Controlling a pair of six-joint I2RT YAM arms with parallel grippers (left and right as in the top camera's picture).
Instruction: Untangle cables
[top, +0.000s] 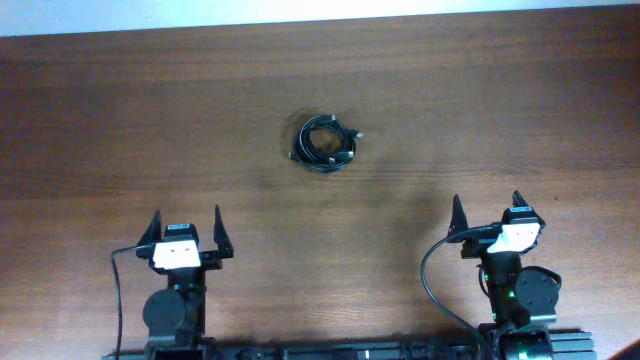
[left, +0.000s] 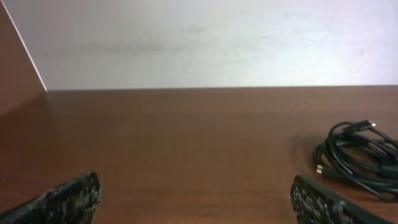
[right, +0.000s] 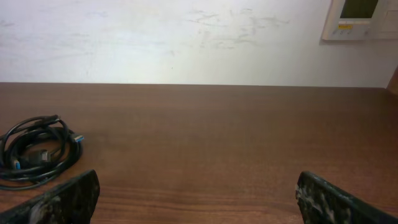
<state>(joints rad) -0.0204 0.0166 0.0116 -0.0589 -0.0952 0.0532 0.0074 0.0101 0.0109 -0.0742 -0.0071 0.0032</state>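
Lying coiled in a small bundle, the thin black flexible cables (top: 324, 143) rest mid-table on the brown wooden tabletop (top: 140, 110). Near the front edge, the white-and-black left gripper (top: 187, 215) and right gripper (top: 487, 200) both hold their fingers apart, empty.

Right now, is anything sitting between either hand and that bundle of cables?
No. The cables lie bundled alone on the table, ahead of both hands. Only bare wood shows between them and the open left hand or the open right hand. Both wrist views show the same.
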